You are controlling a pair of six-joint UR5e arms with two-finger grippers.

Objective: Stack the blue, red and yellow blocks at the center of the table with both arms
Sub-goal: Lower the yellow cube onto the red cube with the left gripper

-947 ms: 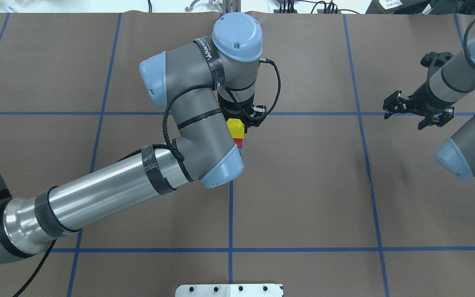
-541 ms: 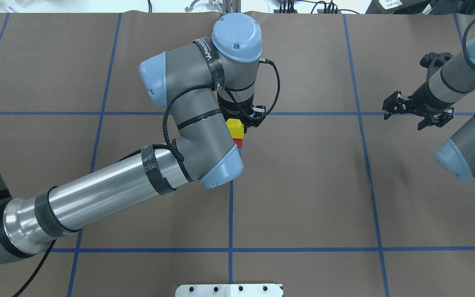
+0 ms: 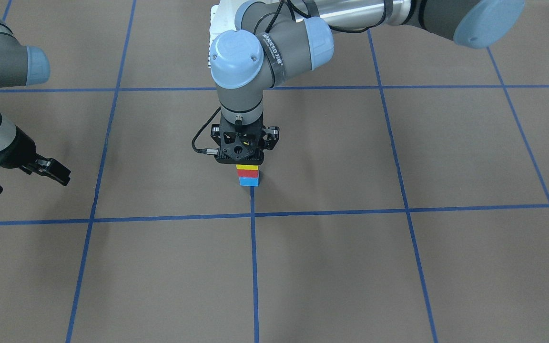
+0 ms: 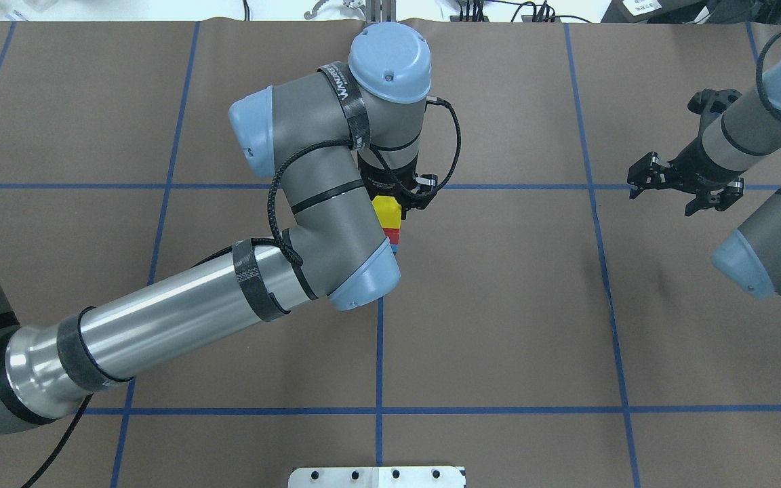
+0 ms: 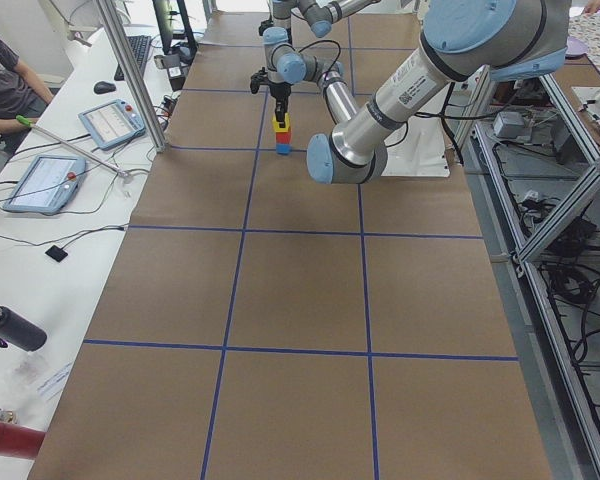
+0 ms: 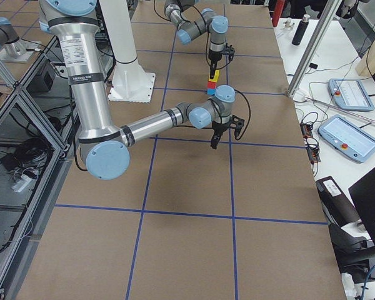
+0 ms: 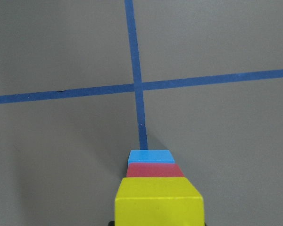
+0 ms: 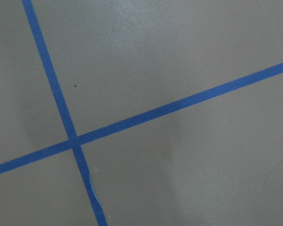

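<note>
Brown table (image 4: 499, 325): yellow block (image 4: 386, 207) atop red block (image 3: 248, 173), blue block (image 3: 249, 181) lowest. Left gripper (image 3: 242, 158) unmoved on top, grip unclear. Right gripper (image 4: 663, 198), spread and empty, stays away from blue block. Stacking looks done.

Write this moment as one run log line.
stack: blue block bottom, red block middle, yellow block top | left gripper at yellow block, grip unclear | right gripper open, away

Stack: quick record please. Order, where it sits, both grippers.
order: blue block at the bottom, red block in the middle, yellow block on top
place: on a tape line, near a crossing
left gripper: directly over the yellow block; open or shut unclear
right gripper: open, empty, well off to the robot's right of the stack
</note>
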